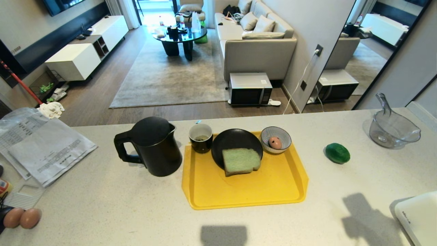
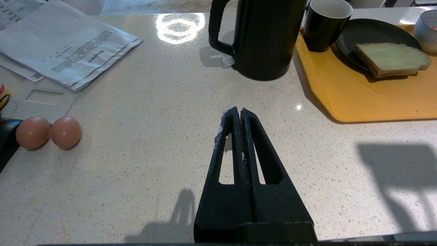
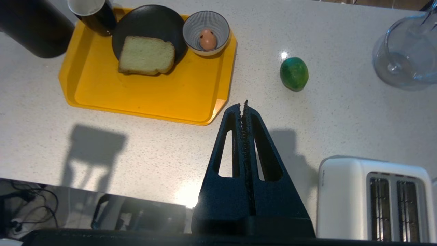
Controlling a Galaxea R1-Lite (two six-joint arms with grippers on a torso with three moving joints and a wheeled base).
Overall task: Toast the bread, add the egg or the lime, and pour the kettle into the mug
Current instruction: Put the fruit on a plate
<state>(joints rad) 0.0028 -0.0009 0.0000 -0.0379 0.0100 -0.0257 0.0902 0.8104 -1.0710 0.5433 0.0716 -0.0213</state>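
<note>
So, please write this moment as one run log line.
left gripper: shut, empty, over counter | right gripper: shut, empty, near lime | bread: on black plate | toaster: empty

Beyond the pale speckled counter (image 1: 102, 205), a wood floor (image 1: 92, 102) carries a grey rug (image 1: 164, 78); right of the rug stands a beige sofa (image 1: 256, 41), left a white cabinet (image 1: 85, 48).
</note>
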